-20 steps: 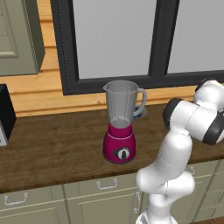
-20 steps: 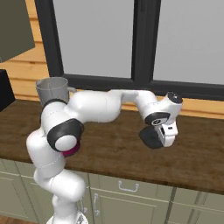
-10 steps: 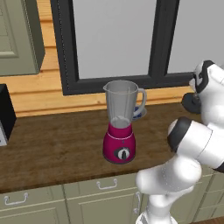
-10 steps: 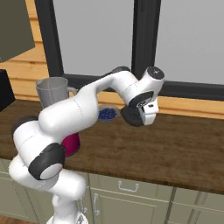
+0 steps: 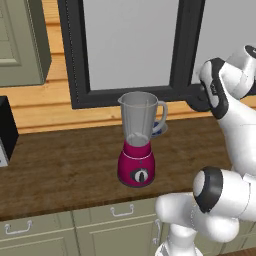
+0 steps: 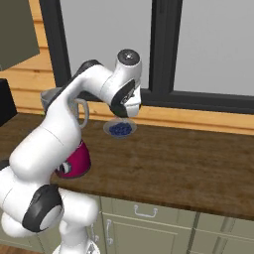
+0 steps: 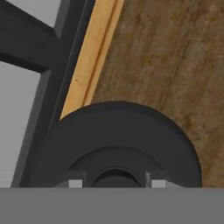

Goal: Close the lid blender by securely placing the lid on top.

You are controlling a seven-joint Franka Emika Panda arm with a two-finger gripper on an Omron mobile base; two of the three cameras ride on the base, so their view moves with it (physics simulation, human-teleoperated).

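The blender (image 5: 137, 145), magenta-based with a tall translucent grey jar, stands open-mouthed on the brown wooden desk (image 5: 60, 170), free to take a cap from above. Right of it, lifted clear of the desk near the dark window frame (image 6: 161, 49), the gripper (image 6: 125, 116) is clamped on the round black lid (image 7: 118, 140) by its centre knob (so the disc hangs flat beneath). The white arm arches high, wrist pointing down, still short of the jar.
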